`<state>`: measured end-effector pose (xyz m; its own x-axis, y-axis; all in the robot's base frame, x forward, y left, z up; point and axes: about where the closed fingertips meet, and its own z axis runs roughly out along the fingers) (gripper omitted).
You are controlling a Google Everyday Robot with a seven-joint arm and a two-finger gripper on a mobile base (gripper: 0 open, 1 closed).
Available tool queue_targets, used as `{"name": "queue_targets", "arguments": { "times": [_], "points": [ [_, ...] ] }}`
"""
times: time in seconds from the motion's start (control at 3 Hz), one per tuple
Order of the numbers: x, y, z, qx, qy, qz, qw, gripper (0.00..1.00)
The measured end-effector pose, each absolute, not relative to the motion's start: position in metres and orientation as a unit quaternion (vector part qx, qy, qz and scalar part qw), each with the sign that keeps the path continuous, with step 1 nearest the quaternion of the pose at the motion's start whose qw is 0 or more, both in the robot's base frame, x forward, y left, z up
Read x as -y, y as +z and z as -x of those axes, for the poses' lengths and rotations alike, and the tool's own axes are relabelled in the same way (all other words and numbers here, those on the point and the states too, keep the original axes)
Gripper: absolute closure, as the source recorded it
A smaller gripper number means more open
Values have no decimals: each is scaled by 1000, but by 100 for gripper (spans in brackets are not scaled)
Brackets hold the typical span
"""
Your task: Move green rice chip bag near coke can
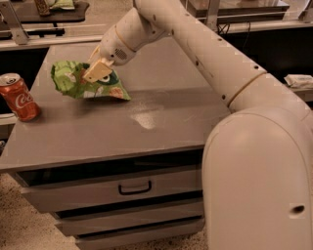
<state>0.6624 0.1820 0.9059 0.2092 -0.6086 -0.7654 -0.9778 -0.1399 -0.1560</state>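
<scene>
Camera view, single entry. Grey cabinet top (166, 122): flat, bare over its middle and right half, with a pale shine patch near the centre; front edge runs along the lower left, right edge disappears behind the robot's body (259, 185). Below the front edge: stacked drawers, the top one with a dark handle (135, 187). Coke can (18, 97): upright, at the far left of the top, close to the left edge. Open surface lies between the can and the bag, and a broader free stretch lies in front of the bag towards the front edge. Green rice chip bag (71, 80): crumpled, in the left rear part of the top, to the right of the can and near it, not touching; a shadow sits under it, and whether its lower edge rests on the surface cannot be told. Arm (205, 53): white, reaching in from the right and across the rear of the top, slanting down to the left. Gripper (98, 73): at the bag's upper right, clenched on the foil, one beige finger (96, 71) laid across the bag's front face, the bag bunched around the grip; nothing else is touched by it. Background: a dark side table (73, 14) at upper left, well apart from the cabinet.
</scene>
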Motion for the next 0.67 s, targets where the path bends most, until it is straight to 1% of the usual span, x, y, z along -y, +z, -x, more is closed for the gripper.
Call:
{"name": "queue_targets", "arguments": {
  "times": [0.67],
  "points": [
    [-212,877,-653,-558,300,708,311,100]
  ]
}}
